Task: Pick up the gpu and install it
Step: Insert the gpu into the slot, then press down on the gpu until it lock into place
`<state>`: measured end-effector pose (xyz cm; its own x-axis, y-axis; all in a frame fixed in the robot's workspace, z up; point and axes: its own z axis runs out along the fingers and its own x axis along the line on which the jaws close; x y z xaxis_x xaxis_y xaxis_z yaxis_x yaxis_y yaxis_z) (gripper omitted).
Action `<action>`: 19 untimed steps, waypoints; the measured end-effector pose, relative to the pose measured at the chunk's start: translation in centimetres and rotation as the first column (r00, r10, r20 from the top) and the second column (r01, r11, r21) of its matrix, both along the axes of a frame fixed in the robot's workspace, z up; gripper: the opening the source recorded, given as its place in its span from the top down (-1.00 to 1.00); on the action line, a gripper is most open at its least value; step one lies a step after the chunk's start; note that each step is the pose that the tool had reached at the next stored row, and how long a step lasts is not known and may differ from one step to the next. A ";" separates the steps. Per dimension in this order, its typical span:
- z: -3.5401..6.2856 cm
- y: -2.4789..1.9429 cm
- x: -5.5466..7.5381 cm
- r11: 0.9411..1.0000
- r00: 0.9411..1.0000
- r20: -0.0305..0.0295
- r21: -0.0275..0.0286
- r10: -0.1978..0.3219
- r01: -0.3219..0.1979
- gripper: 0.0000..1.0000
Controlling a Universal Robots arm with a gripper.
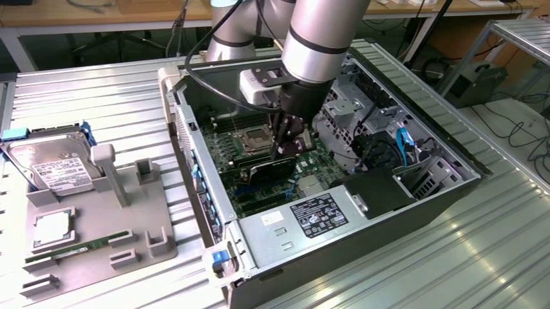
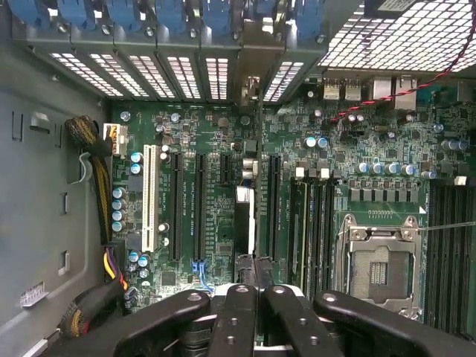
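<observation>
My gripper (image 1: 288, 147), clenched on the gpu (image 1: 273, 168), holds it upright over the motherboard (image 1: 262, 158) at frame center.

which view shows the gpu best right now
The exterior view: the gpu appears as a dark card standing on the motherboard inside the case, with the hand shut on its top edge. In the wrist view the gpu is seen edge-on, a thin strip running out from between the fingers.
</observation>
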<state>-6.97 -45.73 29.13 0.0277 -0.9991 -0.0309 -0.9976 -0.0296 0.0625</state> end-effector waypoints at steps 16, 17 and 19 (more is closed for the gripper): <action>-0.69 0.49 -3.9 1.000 1.000 0.000 0.000 0.000 0.000 0.79; -0.76 0.48 -4.1 1.000 1.000 0.000 0.000 0.000 0.000 0.79; -1.07 0.46 -4.4 1.000 1.000 0.000 0.000 0.000 0.000 0.79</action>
